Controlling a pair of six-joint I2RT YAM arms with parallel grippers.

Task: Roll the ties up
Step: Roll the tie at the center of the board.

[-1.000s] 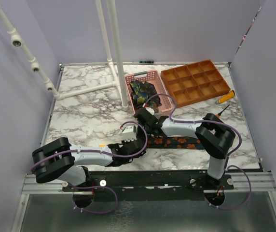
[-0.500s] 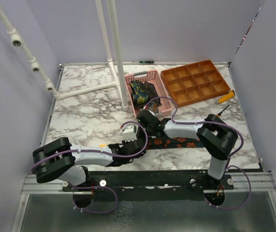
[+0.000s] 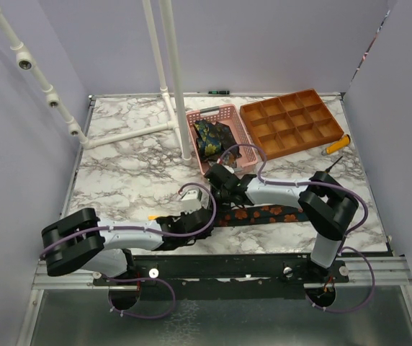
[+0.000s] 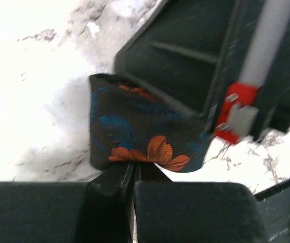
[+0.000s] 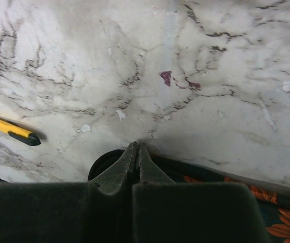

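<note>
A dark tie [image 3: 263, 214] with orange flowers lies flat along the table's near side. Its left end [image 4: 135, 131] is folded up into a small bundle. My left gripper [image 3: 200, 215] is shut, its fingertips [image 4: 133, 167] pinching the bundle's near edge. The right gripper [image 3: 217, 200] is shut too, lying across the same end from the far side, and its black body [image 4: 195, 66] covers the bundle's far part. In the right wrist view its closed gripper [image 5: 136, 148] points past the tie's edge onto the marble, with the tie [image 5: 282, 215] running off beneath it. Rolled paisley ties [image 3: 209, 137] sit in the pink basket [image 3: 236, 148].
An orange compartment tray [image 3: 292, 122] stands at the back right, with a yellow-orange tube-like tool [image 3: 334, 146] and a screwdriver beside it. White pipe-rack posts [image 3: 177, 86] rise left of the basket. A yellow, black-tipped stick [image 5: 8, 129] lies left of the right gripper.
The left arm has drawn back slightly toward the near edge. The right gripper has slid a little nearer and to the right over the tie's end. Both grippers stayed shut.
</note>
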